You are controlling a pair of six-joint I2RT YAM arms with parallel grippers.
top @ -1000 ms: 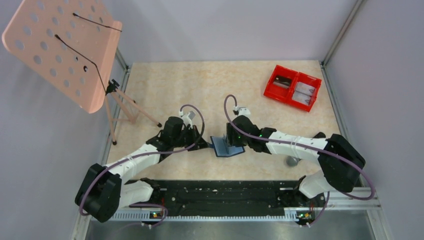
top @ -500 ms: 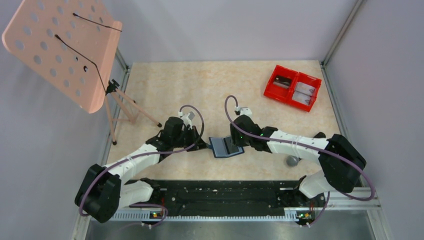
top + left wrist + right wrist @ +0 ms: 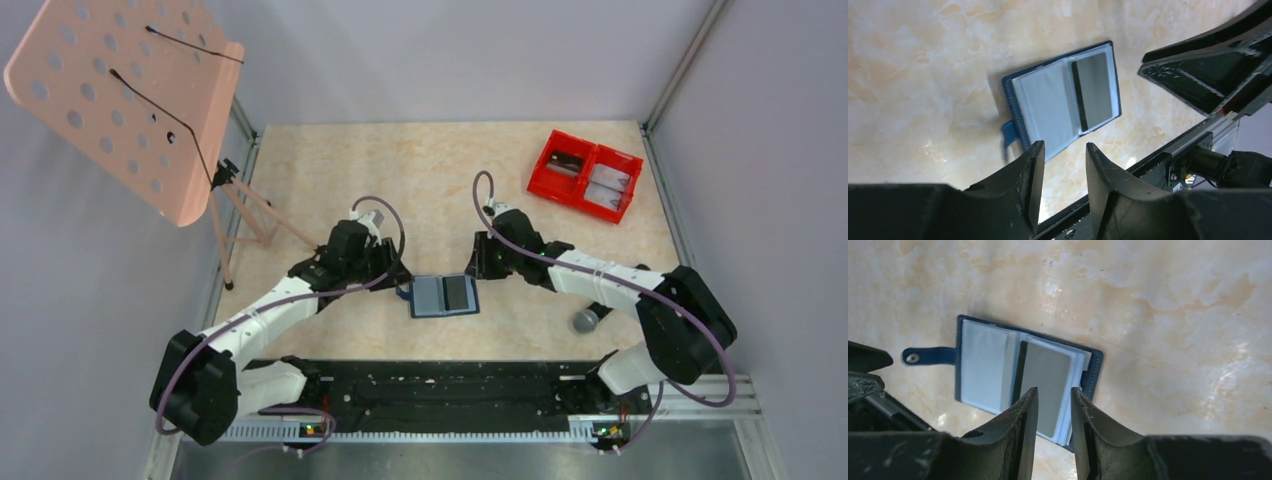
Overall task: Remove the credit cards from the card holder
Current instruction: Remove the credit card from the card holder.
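The card holder (image 3: 444, 296) lies opened flat on the table (image 3: 420, 180), toward the near edge and between the two arms, its pale blue-grey inner faces up. A navy snap tab (image 3: 928, 356) sticks out from its left edge. One of the credit cards (image 3: 1044, 384), grey with a dark stripe along one long edge, sits in the right-hand pocket; the left-hand pocket shows only a pale face (whether a card lies under it cannot be told).

The left gripper (image 3: 398, 281) hangs just beside the holder at its 10 o'clock, close to the tab. Its fingers (image 3: 1030, 172) stand a little apart, with nothing between them and touching nothing. The right gripper (image 3: 479, 264) sits near the holder at 1 o'clock, its fingers (image 3: 1083, 415) parted by a narrow gap, also empty and off the holder.

The table top is beige with a marbled pattern, closed in by pale grey walls and metal frame posts. A microphone with a grey head and black handle rests at 3 o'clock from the holder, beside the right arm. A red two-compartment bin (image 3: 540, 170) stands well apart at 2 o'clock, and a pink perforated music stand (image 3: 130, 100) rises at 10 o'clock.
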